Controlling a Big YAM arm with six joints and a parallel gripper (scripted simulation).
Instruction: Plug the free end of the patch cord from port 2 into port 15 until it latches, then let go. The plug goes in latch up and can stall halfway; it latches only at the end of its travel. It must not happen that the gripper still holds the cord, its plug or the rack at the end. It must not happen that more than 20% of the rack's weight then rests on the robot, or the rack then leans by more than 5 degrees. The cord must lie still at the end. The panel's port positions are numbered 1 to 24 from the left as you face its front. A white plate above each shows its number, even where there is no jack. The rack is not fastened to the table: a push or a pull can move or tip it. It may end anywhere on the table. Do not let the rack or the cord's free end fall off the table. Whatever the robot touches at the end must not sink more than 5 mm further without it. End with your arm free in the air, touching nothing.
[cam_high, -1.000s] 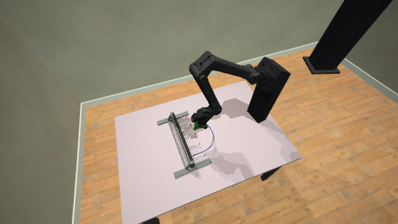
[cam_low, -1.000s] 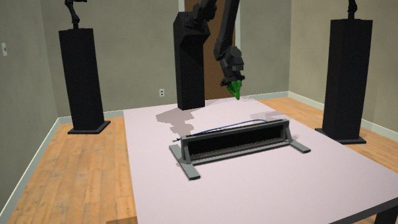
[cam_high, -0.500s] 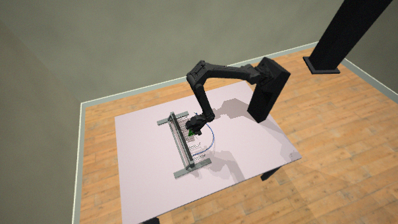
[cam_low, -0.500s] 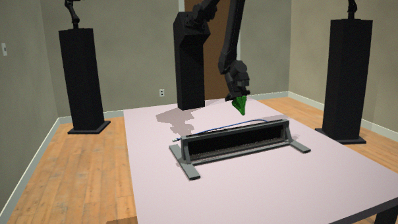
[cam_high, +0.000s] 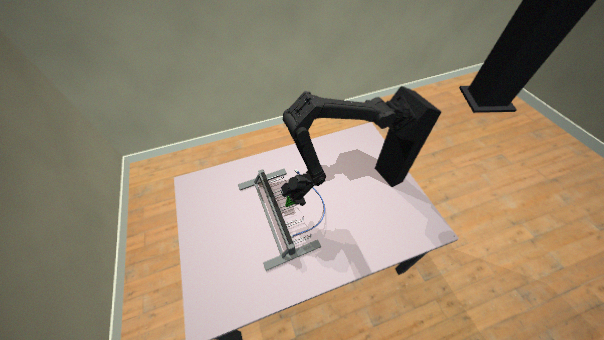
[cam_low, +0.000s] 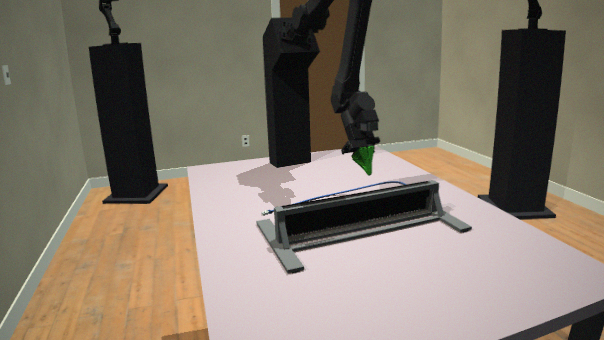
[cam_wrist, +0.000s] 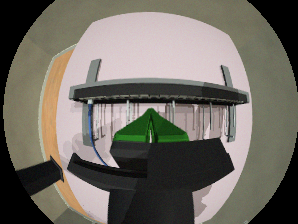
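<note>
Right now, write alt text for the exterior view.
A black robot arm holds its shut green-fingered gripper, empty, above a grey rack on a pale table. A blue cord lies behind the rack.

The arm (cam_high: 305, 140) is matte black throughout, built of boxy, angular links joined by rounded joint housings. It mounts on a tall rectangular black pedestal (cam_high: 407, 140) with flat faces. The wrist block (cam_low: 361, 117) is chunky and faceted. The gripper (cam_low: 364, 161) carries two bright green tapered fingers, the only coloured parts. Cables, screws and markings cannot be made out.
</note>
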